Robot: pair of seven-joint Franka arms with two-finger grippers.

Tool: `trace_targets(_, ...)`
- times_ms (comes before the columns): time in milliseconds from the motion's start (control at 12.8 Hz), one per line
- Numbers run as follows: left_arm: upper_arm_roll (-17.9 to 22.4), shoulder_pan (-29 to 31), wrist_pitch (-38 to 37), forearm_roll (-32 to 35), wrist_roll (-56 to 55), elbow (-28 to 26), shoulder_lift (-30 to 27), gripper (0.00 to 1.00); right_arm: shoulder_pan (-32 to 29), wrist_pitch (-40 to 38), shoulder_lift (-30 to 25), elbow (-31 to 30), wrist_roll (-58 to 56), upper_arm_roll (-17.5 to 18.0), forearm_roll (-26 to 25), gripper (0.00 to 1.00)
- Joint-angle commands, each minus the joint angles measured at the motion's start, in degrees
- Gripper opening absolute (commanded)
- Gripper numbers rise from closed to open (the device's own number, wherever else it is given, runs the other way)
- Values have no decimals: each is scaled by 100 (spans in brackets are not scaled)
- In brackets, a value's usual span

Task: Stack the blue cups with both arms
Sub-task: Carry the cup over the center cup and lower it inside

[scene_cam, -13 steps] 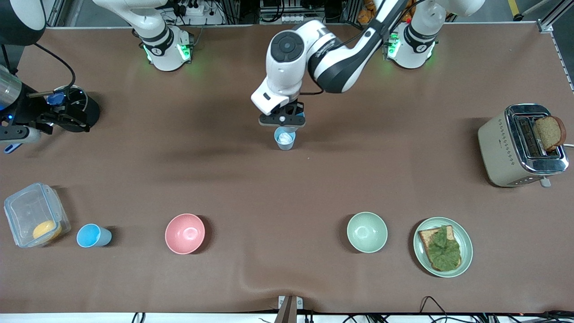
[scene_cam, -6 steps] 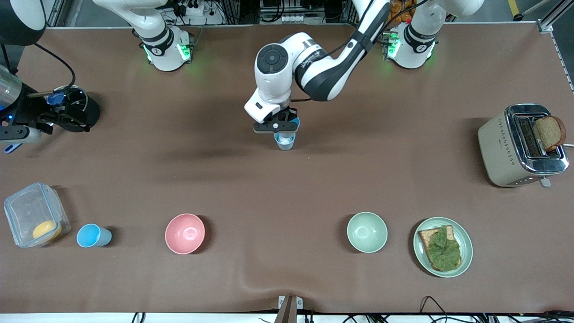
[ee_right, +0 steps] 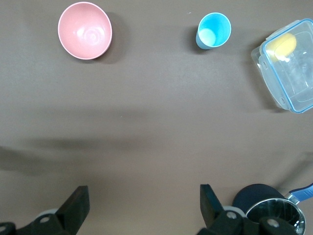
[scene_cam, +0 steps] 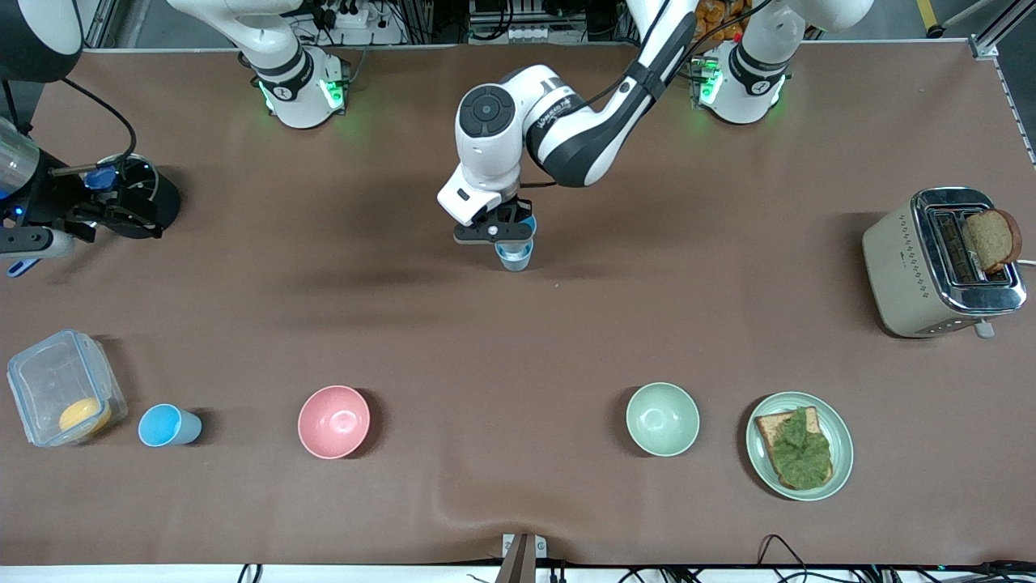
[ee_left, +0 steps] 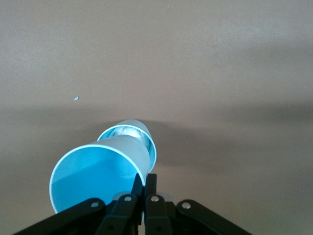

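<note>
My left gripper (scene_cam: pixel 495 231) is shut on the rim of a blue cup (scene_cam: pixel 529 223) and holds it tilted right over a second blue cup (scene_cam: pixel 515 258) that stands mid-table. In the left wrist view my fingers (ee_left: pixel 145 178) pinch the held cup's wall (ee_left: pixel 93 178). Its base sits at the mouth of the standing cup (ee_left: pixel 146 137), which has a whitish inside. A third blue cup (scene_cam: pixel 167 426) stands near the front camera at the right arm's end and also shows in the right wrist view (ee_right: pixel 213 30). My right gripper (ee_right: pixel 143 192) is open and empty, waiting high above that end (scene_cam: pixel 113 201).
A pink bowl (scene_cam: pixel 333 421) and a pale green bowl (scene_cam: pixel 662 419) stand in the row nearest the front camera. A clear lidded box (scene_cam: pixel 61 397), a plate with toast (scene_cam: pixel 800 445), a toaster (scene_cam: pixel 939 263) and a black pot (scene_cam: pixel 162 198) are also on the table.
My left gripper has come down with its cup onto the standing cup and shifted a little toward the right arm's end. The standing cup's whitish inside is now partly covered. The right arm has not moved.
</note>
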Motion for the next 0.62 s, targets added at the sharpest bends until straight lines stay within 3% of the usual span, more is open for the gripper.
trace_targets(0, 167, -189, 34, 118, -151, 223, 186, 0, -150, -289, 62, 127, -47, 86, -87, 100)
trace_targets(545, 203, -199, 25, 118, -142, 214, 203, 0, -150, -247, 97, 171, -47, 86, -16, 100)
